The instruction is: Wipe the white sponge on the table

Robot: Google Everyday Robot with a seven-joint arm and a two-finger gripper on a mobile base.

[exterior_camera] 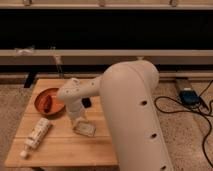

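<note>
The white sponge (85,129) lies flat on the light wooden table (60,150), near the middle of its right half. My gripper (79,120) hangs straight down from the large white arm and sits right on the sponge's far-left top edge, hiding part of it. The arm's bulk covers the right side of the table.
An orange bowl (48,101) with something dark in it stands at the back left. A white labelled bottle (36,134) lies on its side at the front left. A small black device (87,102) sits behind the gripper. Cables and a blue box (189,96) lie on the floor at right.
</note>
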